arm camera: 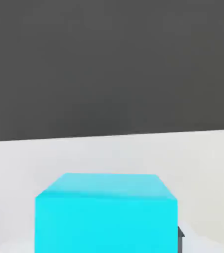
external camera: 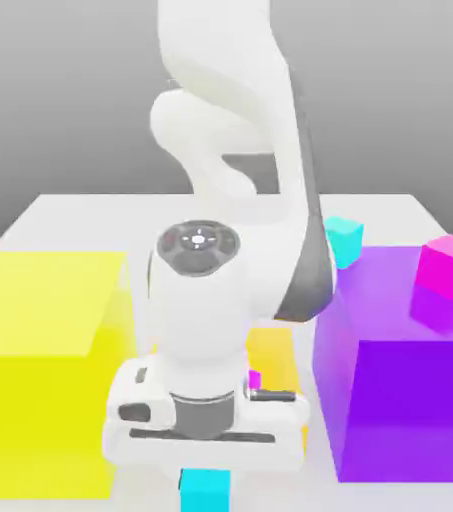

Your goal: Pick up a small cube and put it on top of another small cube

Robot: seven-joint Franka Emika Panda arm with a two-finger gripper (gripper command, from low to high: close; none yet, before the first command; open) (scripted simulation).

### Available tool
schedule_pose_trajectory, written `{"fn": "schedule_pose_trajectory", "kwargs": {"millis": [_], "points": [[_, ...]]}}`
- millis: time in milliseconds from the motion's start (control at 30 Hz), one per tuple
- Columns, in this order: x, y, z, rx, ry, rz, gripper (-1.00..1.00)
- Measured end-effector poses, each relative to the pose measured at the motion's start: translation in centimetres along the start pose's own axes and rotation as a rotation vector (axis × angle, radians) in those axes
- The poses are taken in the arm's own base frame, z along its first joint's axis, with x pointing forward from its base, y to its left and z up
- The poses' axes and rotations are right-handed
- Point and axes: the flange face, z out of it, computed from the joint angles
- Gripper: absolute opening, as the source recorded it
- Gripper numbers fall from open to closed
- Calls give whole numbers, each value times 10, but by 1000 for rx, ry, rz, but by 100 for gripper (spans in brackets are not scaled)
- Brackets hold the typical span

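Cyan cube [arm camera: 106, 222]; pale tabletop [external camera: 220, 208]; grey backdrop [external camera: 70, 100].

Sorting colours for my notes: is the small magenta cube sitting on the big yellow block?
No, it sits on the big purple block.

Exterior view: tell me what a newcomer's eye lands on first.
The white robot arm looms down the middle. Big blocks flank it: yellow at the exterior view's left, purple at its right. Below the arm's hand sits a small cyan cube, at the picture's bottom edge.
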Motion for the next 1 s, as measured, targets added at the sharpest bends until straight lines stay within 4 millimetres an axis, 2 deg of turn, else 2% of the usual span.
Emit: {"fn": "schedule_pose_trajectory", "kwargs": {"millis": [133,267,467,633,800,933,967,1000], "points": [[-32,-13,-48,6,-6,-99,-100],[-76,-26,-94,10,-11,-224,-100],[-130,-18,-153,13,-15,-367,-100],[-180,-4,-195,12,-15,-501,-100],[-228,20,-228,8,-11,-634,-100],[-263,44,-249,3,-6,-738,-100],[-271,50,-251,1,-5,-761,-100],[-274,53,-245,1,-4,-773,-100]]}}
